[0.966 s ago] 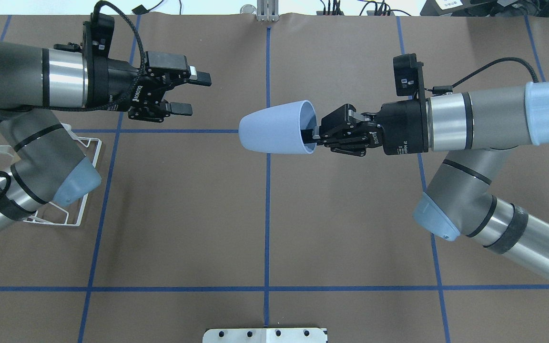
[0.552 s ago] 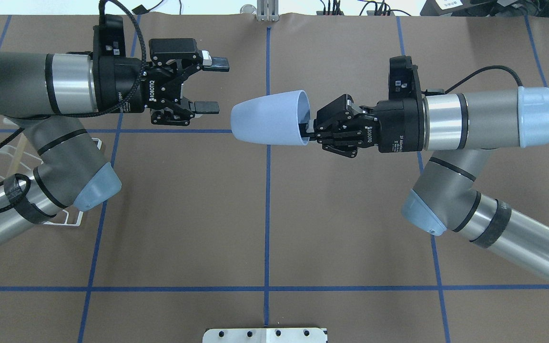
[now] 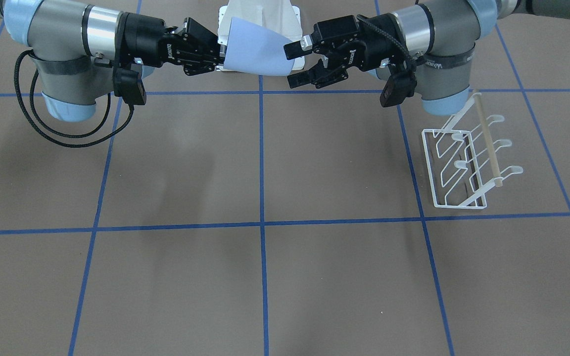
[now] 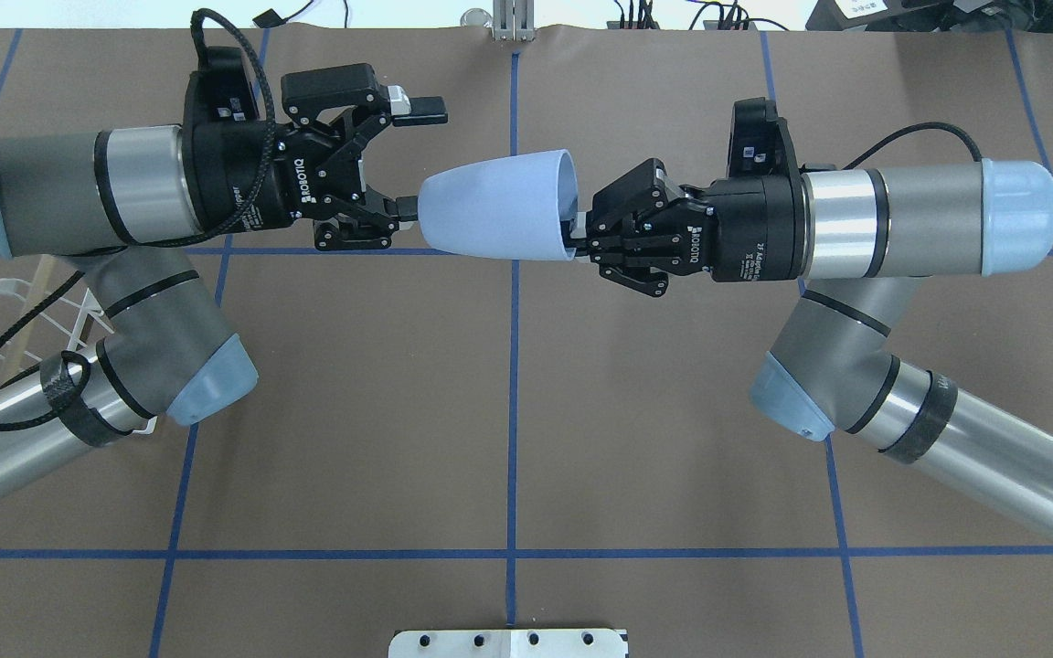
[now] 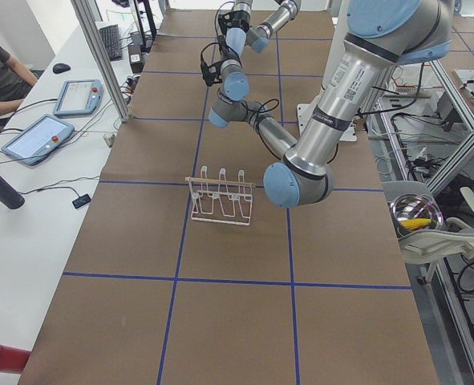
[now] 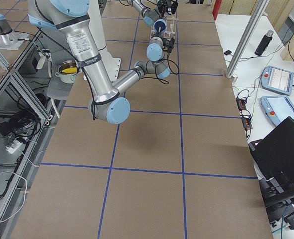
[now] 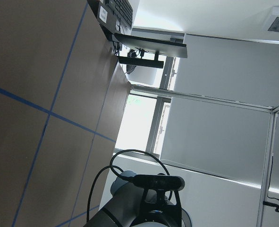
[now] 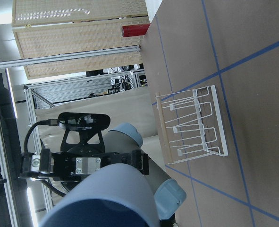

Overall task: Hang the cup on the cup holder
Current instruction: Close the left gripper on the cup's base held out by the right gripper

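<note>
Pale blue tumbler [image 4: 499, 217] mid-air, horizontal, rim clenched by right gripper [image 4: 576, 240]. Left gripper [image 4: 417, 160] spread wide just short of narrow base, not clamped. Probably light, rigid, matte plastic. Tapered, so squeeze across body near base. Cup holder [image 3: 491, 151] well apart.

1. Overhead: we look forward and down from above, mid range, most of the surface [image 4: 353, 411] in frame.
2. Front-facing: we face the robot from across, steeply down; shares the cup [image 3: 255, 54] with overhead, left-right flipped.
3. Side views: we look along the surface from either end, far off; both catch the cup holder [image 5: 220, 198].
4. Wrist cams: both rolled sideways; right one sits close on the cup, cup holder beyond; left one sees surface and room.
</note>
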Robot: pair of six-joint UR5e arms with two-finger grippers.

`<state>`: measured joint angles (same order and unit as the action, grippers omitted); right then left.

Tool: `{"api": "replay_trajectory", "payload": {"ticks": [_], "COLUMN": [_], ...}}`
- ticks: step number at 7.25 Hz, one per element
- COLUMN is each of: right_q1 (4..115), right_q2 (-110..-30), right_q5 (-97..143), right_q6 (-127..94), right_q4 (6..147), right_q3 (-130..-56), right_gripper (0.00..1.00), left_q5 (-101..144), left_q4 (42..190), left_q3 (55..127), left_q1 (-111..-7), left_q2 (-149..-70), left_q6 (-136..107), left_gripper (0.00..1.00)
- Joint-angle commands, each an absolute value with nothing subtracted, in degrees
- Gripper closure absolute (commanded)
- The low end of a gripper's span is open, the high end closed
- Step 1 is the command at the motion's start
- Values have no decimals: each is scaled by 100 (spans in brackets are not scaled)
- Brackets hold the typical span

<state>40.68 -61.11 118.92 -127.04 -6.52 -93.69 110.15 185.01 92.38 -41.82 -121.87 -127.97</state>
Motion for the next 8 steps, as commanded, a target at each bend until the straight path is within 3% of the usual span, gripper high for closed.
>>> {"api": "replay_trajectory", "payload": {"ticks": [1, 8], "right_q1": [4069, 4017], "right_q2": [-6082, -6012], "right_q5": [11786, 11488], "right_q6": [-12937, -13605], "right_q4": [-817, -1925], "right_q3": [-9343, -8877], "right_gripper": [100, 100], "left_q5": [10951, 10433], "left_q4": [18650, 19292], "left_q3": [9228, 9150], "left_q1": [-4157, -3850], "left_q2": [-12190, -12226], "left_q6": [-12910, -13368], "left_gripper": [2, 2]}}
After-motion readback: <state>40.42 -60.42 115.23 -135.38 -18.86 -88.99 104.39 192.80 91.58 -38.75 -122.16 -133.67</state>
